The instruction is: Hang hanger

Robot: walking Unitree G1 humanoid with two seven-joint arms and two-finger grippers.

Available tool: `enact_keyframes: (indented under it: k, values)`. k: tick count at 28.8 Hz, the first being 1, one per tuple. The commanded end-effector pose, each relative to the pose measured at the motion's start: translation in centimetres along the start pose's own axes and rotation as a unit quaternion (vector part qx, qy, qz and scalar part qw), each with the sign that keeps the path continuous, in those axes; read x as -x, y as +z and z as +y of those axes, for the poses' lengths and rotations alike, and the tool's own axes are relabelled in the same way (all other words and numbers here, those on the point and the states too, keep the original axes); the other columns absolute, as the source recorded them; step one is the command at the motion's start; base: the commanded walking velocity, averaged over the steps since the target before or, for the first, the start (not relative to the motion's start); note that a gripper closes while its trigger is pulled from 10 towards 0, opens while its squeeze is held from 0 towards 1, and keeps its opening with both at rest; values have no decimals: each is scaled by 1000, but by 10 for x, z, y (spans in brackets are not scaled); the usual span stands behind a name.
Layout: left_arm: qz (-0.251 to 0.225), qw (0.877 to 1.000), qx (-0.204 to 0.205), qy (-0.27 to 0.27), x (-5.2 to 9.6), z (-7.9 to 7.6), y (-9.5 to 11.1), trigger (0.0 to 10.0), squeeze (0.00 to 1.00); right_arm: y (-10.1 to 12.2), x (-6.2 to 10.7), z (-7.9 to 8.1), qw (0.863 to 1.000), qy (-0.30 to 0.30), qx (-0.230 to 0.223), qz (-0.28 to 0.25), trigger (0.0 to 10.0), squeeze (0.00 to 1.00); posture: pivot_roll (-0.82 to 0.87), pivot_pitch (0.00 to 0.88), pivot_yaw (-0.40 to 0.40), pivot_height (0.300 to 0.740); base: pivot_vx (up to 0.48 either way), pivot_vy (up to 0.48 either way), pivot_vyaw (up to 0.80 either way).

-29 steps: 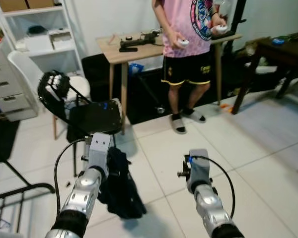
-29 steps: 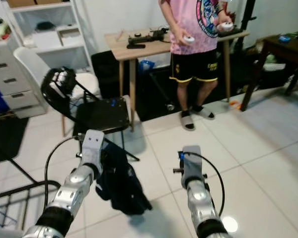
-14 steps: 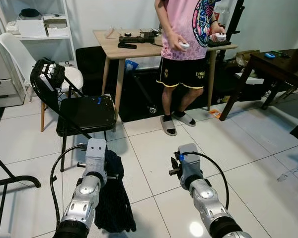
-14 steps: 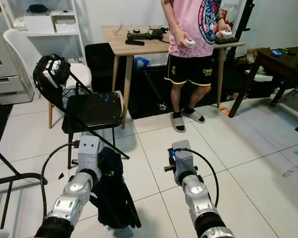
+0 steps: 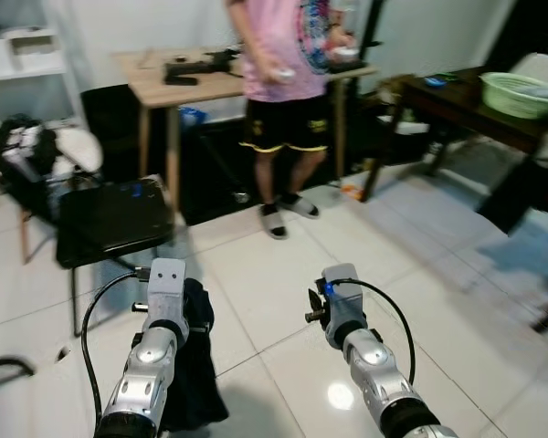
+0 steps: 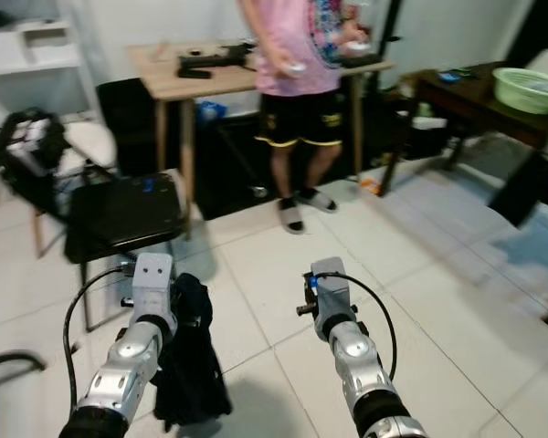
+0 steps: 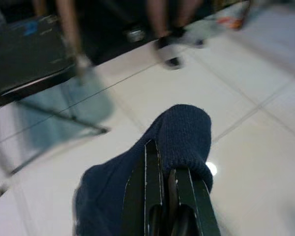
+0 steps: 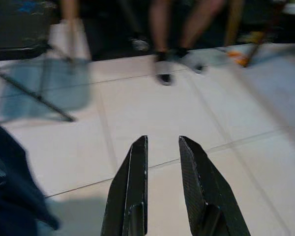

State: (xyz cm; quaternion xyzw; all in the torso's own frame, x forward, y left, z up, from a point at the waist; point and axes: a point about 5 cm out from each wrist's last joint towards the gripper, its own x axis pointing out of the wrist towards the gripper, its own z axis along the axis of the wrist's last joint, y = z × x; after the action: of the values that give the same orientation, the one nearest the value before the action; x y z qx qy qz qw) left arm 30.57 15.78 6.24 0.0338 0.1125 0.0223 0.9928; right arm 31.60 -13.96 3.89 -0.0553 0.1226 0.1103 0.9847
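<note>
1. Chairs at the far left number two: a white chair (image 6: 87, 146) behind, and a black folding chair (image 6: 123, 214) in front with a dark bag (image 6: 23, 151) hung on its back.
2. One left gripper (image 7: 168, 196) is raised over the floor (image 5: 256, 274), fingers pinched together on a dark blue garment (image 7: 182, 132) that droops below the arm; no hanger itself can be made out in the cloth.
3. One wooden table (image 6: 164, 82) stands at the back wall with dark gear on top; its legs come down just behind the folding chair.
4. One person (image 6: 297, 100) in a pink shirt and black shorts stands before that table, a white controller in each hand.
5. One right gripper (image 8: 162, 167) is held level beside the left one, fingers a narrow gap apart and holding nothing, bare tile beneath them.
6. One dark table (image 5: 457, 100) at the right carries a single green basin (image 5: 521, 91); a dark blurred shape hangs off its near edge.
7. Open tile runs from both grippers forward to the person's feet and rightward along the dark table's legs; the chair edge closes the left side, and the far right blurs out.
</note>
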Motion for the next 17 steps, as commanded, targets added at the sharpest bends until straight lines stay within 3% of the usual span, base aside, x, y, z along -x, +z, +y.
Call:
enact_keyframes:
  k: [1, 12, 17]
  values:
    - [-12, 1000, 0, -2, -1, -1, 7, 10000, 0, -3, 0, 3, 1000, 2, -10, 4, 10000, 0, 36, 0, -70, 740, 0, 0, -800]
    - [-19, 1000, -11, -3, 0, 2, 11, 10000, 0, -4, 0, 8, 1000, 2, -20, 4, 10000, 0, 48, 0, -67, 740, 0, 0, -800]
    - [-8, 1000, 4, 0, 1, 3, 9, 10000, 0, -5, 0, 8, 1000, -2, -8, 8, 10000, 0, 51, 0, -66, 740, 0, 0, -800]
